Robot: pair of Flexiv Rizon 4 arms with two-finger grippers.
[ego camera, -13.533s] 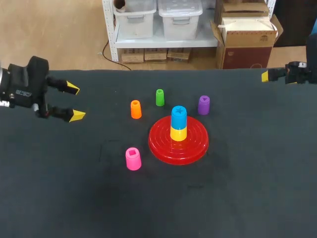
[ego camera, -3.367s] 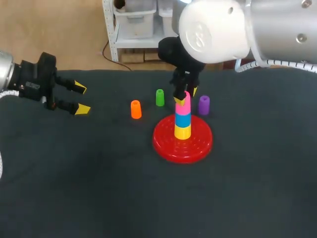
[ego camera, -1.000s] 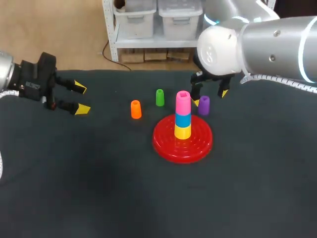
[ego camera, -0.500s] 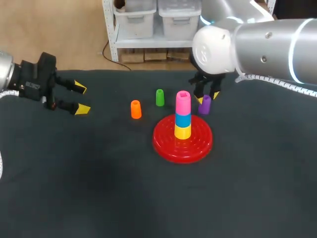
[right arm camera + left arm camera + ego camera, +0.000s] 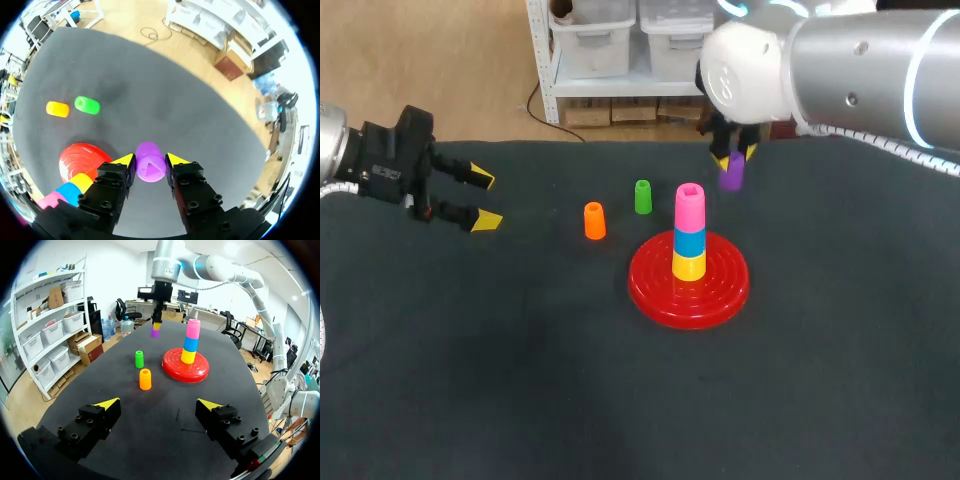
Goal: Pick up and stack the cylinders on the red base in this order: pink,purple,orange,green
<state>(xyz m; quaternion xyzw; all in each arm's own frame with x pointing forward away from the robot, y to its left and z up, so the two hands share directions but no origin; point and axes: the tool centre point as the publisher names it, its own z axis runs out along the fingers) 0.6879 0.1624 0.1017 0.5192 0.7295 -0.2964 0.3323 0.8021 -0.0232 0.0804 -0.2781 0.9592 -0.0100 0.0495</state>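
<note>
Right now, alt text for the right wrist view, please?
The right tool is shut on the purple cylinder, gripped between its two yellow tips over the black table. Beside the tool, the red base carries a yellow, blue and pink stack; the green cylinder and orange cylinder sit side by side farther ahead.

purple cylinder point(image 5: 731, 172): aloft | pink cylinder point(image 5: 689, 207): tops stack point(image 5: 689, 252) | orange cylinder point(image 5: 594, 220), green cylinder point(image 5: 642, 196): upright

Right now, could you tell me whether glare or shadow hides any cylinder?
Head view: highlights sit on the right arm, none on the purple cylinder. Left wrist view: the orange cylinder and green cylinder stand unshadowed. Right wrist view: the purple one is evenly lit in the right gripper.
</note>
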